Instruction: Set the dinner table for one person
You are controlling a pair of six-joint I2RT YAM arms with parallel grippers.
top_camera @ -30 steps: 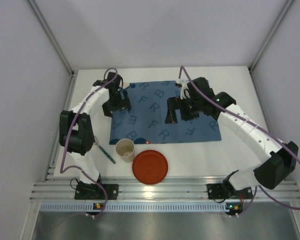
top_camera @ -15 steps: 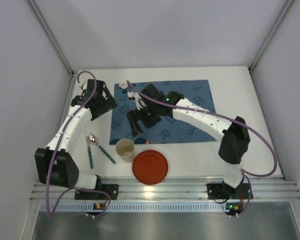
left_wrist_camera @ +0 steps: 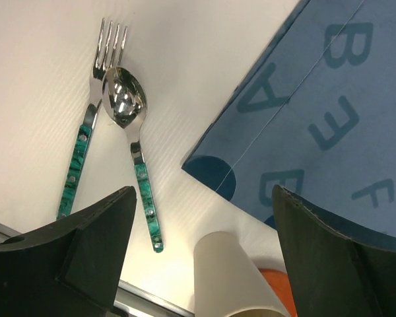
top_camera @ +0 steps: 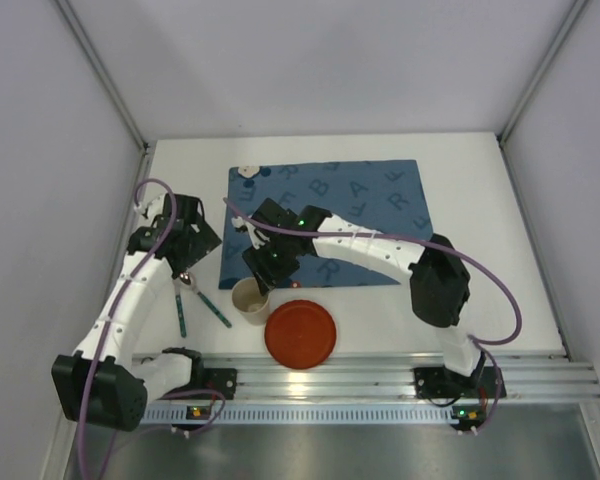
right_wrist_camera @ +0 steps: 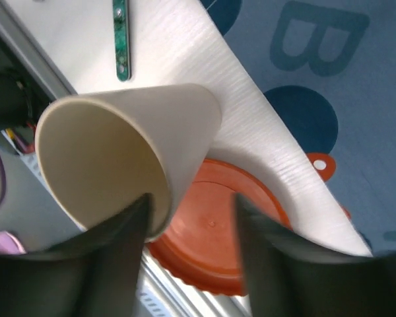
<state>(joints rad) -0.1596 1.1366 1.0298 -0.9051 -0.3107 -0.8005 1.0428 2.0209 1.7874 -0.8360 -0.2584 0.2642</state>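
On the white dinner table [top_camera: 480,180] lies a blue placemat [top_camera: 325,215] printed with letters. A cream paper cup [top_camera: 250,298] stands upright at its near left corner, beside an orange plate [top_camera: 300,333]. My right gripper [top_camera: 267,266] hangs right over the cup [right_wrist_camera: 119,152]. Its jaws are narrowed and astride the rim, one finger over the cup's mouth and the other over the plate [right_wrist_camera: 224,251], a gap still showing. My left gripper [left_wrist_camera: 203,195] is open and empty above a fork [left_wrist_camera: 92,119] and a spoon [left_wrist_camera: 129,125], both teal-handled, left of the cup [left_wrist_camera: 231,277].
The fork [top_camera: 180,315] and spoon [top_camera: 212,308] lie in a V, heads together, on the bare tabletop left of the placemat. A small white object [top_camera: 245,172] sits at the placemat's far left corner. A ribbed aluminium rail [top_camera: 330,385] runs along the near edge. Grey walls enclose three sides.
My right arm swung left across the placemat to the cup and its jaws narrowed. My left arm drew back from the placemat's far left corner to above the cutlery.
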